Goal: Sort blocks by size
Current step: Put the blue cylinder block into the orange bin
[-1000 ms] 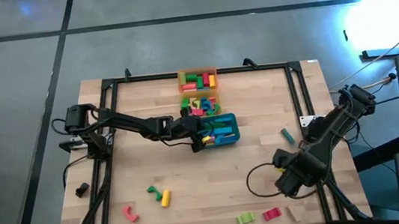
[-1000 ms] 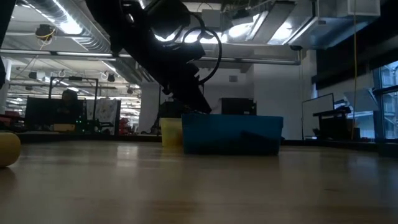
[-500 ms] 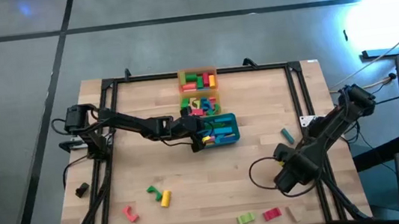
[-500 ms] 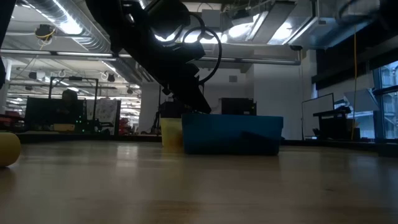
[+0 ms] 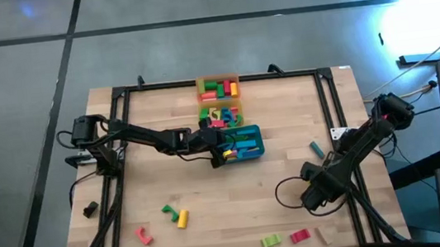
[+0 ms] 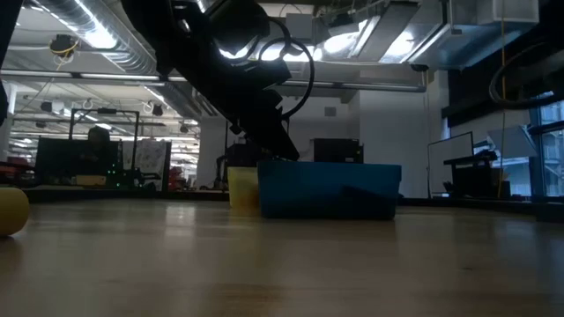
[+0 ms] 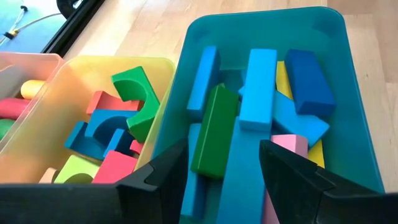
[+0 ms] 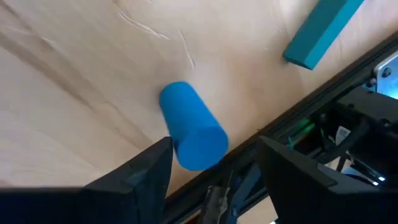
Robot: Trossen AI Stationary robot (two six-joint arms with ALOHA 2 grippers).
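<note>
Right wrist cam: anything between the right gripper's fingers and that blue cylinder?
Nothing. In the right wrist view the blue cylinder lies on bare wood just ahead of the open right gripper, with no other block between them.

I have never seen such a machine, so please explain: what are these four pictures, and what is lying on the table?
It is a robot with two dark arms at a wooden table. One camera looks down from above, one sits at table height, and one rides on each wrist. The left gripper is open above the teal tray, which holds long blocks; beside it stand a yellow tray and an orange tray with smaller pieces. The right gripper, also open, hovers over a blue cylinder near the table's edge. Loose blocks lie scattered. Nothing is held.
</note>
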